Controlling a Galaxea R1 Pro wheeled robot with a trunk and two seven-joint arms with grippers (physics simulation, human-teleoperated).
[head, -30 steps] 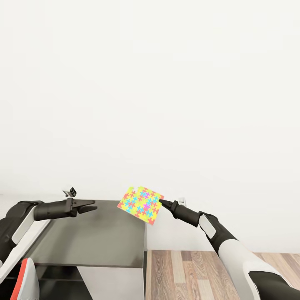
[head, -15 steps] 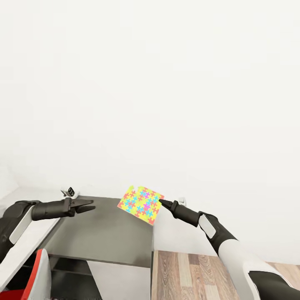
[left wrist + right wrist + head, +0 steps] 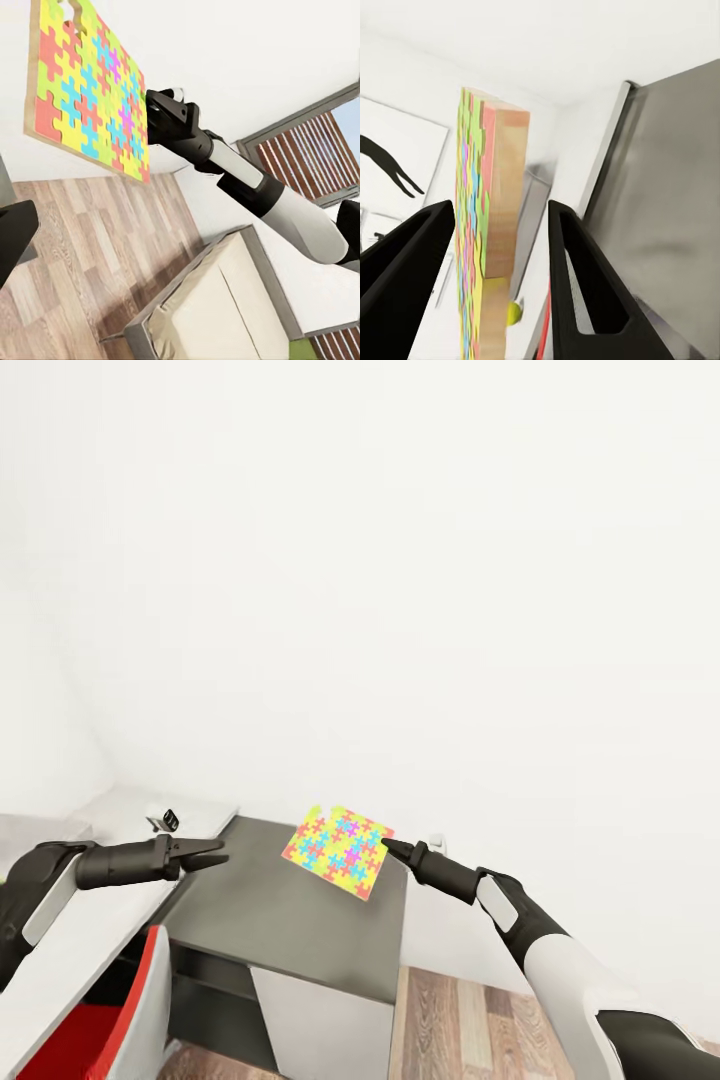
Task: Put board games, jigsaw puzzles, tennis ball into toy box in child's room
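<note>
— Black tapered fingers (image 3: 585, 285) of the right gripper (image 3: 385, 847) are pinching one edge of the thin square jigsaw puzzle of interlocking yellow, blue, pink and green pieces (image 3: 338, 850), which is hanging in the air, tilted, above the far end of the flat dark grey cabinet top (image 3: 280, 920). How are you expecting it to behave?

— Stiff and light, I'm judging. The right wrist view is showing a plain pale-brown backing board with square-cut sides, so it is looking rigid rather than floppy. The printed face is looking smooth, perhaps slick; held by a single edge, it could be pivoting in the grip. I'd be taking it deeper across the edge, near the middle of one side.

— And the left gripper (image 3: 212, 852)?

— It is hovering just left of the puzzle, well clear of it, its fingers slightly parted and carrying nothing.

— What is lying beyond?

— The long pale grey-white desk top (image 3: 190, 815) is joining the cabinet on the left, matte and flat, with a red, white-edged seat-like shape (image 3: 120, 1020) beneath. A striped wood-plank floor (image 3: 470, 1020) is showing to the right. Past the puzzle, the right wrist view is catching a small yellow-green tennis ball (image 3: 514, 311), fuzzy-edged and blurred; what it is resting on I cannot tell. Farthest off, the plain white wall (image 3: 400, 560) is rising behind everything.
</note>
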